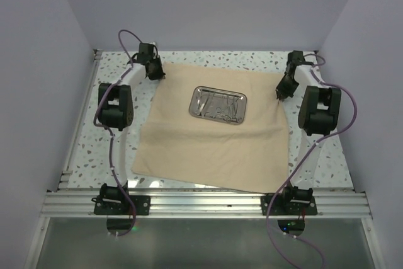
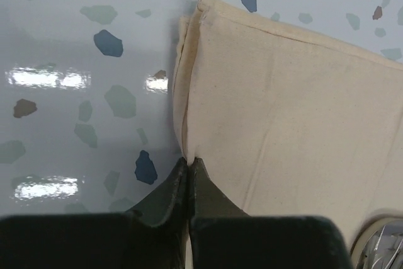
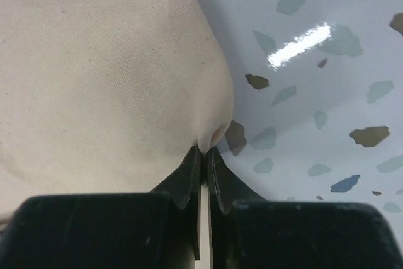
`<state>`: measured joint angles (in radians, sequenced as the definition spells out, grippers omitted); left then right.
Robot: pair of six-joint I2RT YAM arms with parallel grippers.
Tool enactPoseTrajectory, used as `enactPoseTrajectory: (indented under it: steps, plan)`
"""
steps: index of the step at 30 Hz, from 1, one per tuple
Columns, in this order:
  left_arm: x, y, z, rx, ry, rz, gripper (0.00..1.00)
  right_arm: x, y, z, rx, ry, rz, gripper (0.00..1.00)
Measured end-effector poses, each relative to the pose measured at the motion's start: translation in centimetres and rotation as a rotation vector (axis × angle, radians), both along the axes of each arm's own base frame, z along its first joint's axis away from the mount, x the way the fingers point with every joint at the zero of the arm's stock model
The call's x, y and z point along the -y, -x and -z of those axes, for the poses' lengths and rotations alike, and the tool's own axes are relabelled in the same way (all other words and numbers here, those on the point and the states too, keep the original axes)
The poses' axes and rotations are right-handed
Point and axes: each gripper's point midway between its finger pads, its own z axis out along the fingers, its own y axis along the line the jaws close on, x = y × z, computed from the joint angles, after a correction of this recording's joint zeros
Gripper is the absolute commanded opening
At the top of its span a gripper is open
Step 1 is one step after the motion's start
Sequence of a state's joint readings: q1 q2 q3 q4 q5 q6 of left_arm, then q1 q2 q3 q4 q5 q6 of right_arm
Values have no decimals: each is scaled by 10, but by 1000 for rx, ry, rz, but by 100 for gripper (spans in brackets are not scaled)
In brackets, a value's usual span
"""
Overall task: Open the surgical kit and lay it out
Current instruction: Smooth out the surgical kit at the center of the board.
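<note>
The surgical kit's beige cloth wrap (image 1: pixel 208 140) lies spread on the speckled table, with a shiny steel tray (image 1: pixel 217 105) of slim instruments on its far half. My left gripper (image 1: pixel 156 74) is at the cloth's far left corner. In the left wrist view that gripper (image 2: pixel 188 160) is shut on the hemmed cloth edge (image 2: pixel 189 92), and the tray rim (image 2: pixel 378 244) peeks in at the lower right. My right gripper (image 1: pixel 281 92) is at the cloth's far right edge. In the right wrist view it (image 3: pixel 206 150) is shut on a small pinched fold of the cloth (image 3: pixel 101 67).
Pale walls close in the table (image 1: pixel 113 92) on three sides. An aluminium rail (image 1: pixel 201 203) carrying both arm bases runs along the near edge. Bare speckled table shows left and right of the cloth, and in a narrow strip behind it.
</note>
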<state>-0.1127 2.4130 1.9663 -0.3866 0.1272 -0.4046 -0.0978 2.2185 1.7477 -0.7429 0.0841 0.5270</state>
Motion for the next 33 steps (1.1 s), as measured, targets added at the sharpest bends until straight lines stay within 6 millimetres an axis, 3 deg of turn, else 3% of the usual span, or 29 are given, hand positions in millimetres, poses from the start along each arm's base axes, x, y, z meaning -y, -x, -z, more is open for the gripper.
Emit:
enactPoseTrajectory:
  steps: [3,10,12,13,14,15,16,17,18,21,24,28,33]
  plan:
    - [-16,-4,-3,0,-21,-43,0,-8,-19,-2,15,-29,-18,0]
    - [-84,-22,-20,45,-30,-183,0,-53,-97,-8,171,-156,-79,0]
    - [-101,-26,-27,61,-17,-209,3,-70,-101,-8,185,-182,-88,0]
    - [-106,-28,-30,70,-7,-217,32,-76,-100,-8,183,-191,-86,0]
    - [-110,-31,-33,83,-1,-215,49,-80,-97,-6,179,-195,-83,8]
    - [-115,-33,-35,98,-6,-224,63,-81,-95,-6,184,-195,-76,41]
    - [-121,-34,-36,108,-3,-232,81,-79,-87,-6,175,-189,-56,59]
    - [-125,-34,-36,113,-8,-238,85,-76,-82,-9,173,-187,-44,71]
    - [-130,-30,-35,108,-5,-250,87,-69,-74,-13,172,-165,-27,88]
    - [-140,-11,-30,79,-13,-273,89,-50,-48,-19,133,-118,10,94]
    - [-140,9,-34,61,-22,-276,89,-34,-34,-22,110,-68,32,95]
    - [-136,34,-59,77,-22,-283,85,-26,-7,-40,107,-20,34,95]
    - [-131,67,-98,136,-1,-312,79,-37,27,-99,199,11,-7,89]
